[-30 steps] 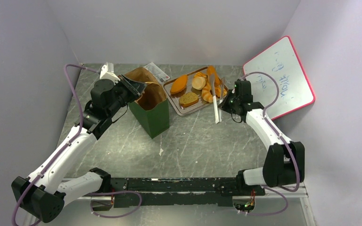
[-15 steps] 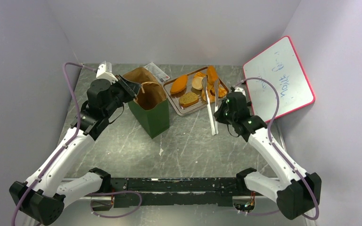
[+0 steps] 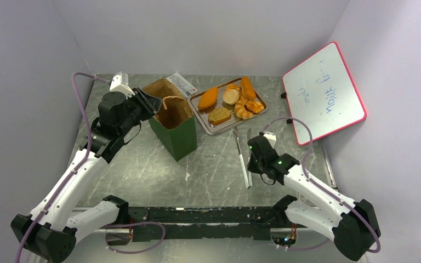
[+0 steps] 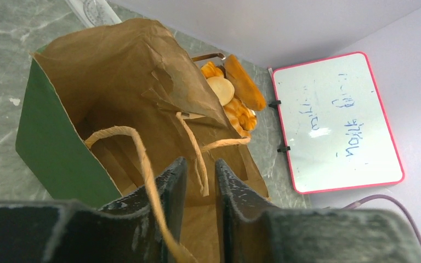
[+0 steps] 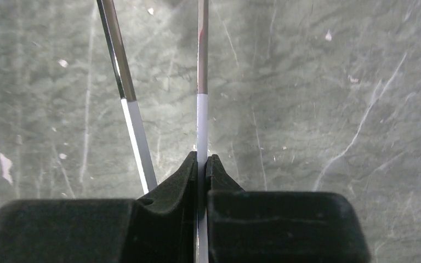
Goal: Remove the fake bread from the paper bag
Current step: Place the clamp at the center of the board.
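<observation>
The dark green paper bag (image 3: 176, 136) stands upright and open at centre left; its brown inside (image 4: 115, 87) shows no bread. Several orange and tan bread pieces (image 3: 231, 97) lie on the metal tray (image 3: 214, 130) right of the bag, and they show past the bag's rim in the left wrist view (image 4: 235, 93). My left gripper (image 3: 147, 102) is at the bag's left rim, jaws a little apart (image 4: 199, 167), with a handle strand (image 4: 142, 159) across one finger. My right gripper (image 3: 249, 152) is shut (image 5: 202, 160) on one arm of silver-and-white tongs (image 3: 241, 156), low over the table in front of the tray.
A pink-framed whiteboard (image 3: 323, 90) leans at the back right. A flat printed packet (image 3: 182, 83) lies behind the bag. Grey walls close in the table on three sides. The arm bases and a black rail (image 3: 208, 216) run along the near edge.
My right arm has pulled the tongs back from over the tray toward the near middle of the table. My left gripper has shifted slightly left at the bag's rim. The bag and the bread have stayed put.
</observation>
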Controlling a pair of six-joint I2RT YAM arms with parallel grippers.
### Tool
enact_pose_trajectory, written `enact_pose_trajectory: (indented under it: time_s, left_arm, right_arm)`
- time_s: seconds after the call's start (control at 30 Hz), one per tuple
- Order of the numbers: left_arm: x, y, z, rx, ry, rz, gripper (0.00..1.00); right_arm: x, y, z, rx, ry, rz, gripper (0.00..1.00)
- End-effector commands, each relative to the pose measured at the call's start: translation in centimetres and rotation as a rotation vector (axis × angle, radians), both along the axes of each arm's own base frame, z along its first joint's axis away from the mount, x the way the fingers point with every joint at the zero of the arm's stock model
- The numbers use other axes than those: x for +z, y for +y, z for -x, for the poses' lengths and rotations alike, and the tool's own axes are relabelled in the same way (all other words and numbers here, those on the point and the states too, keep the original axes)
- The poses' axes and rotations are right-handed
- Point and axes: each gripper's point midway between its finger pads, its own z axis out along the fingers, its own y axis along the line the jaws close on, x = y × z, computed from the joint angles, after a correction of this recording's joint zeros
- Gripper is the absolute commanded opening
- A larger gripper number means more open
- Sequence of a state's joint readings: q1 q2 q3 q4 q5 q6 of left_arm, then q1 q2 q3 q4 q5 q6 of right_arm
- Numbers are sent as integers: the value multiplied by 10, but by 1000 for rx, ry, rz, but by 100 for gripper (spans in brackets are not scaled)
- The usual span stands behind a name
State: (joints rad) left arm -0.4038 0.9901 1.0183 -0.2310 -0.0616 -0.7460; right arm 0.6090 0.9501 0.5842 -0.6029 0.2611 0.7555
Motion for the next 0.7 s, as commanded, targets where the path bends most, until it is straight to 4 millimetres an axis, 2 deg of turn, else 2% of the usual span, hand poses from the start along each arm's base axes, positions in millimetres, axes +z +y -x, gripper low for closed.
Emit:
enact_pose_trajectory:
  time_s: [0.0,0.13,0.27,0.47,0.67]
  left_arm:
    - [6,-2,5,-36,6,-16,26]
    - [7,2,7,-22,14,-28,37]
    - [9,10,8,9,19,-46,48]
    - [10,21,9,59,31,-72,57]
    - [6,33,10,118,59,-108,61]
  right_arm:
    - [-13,2,2,-62,-12,-16,0]
    - [-37,4,8,-63,31,3,0]
    - [-49,8,8,-75,46,1,1]
    - [-59,13,6,-73,65,-5,22]
    - [-56,17,4,-67,58,-10,30]
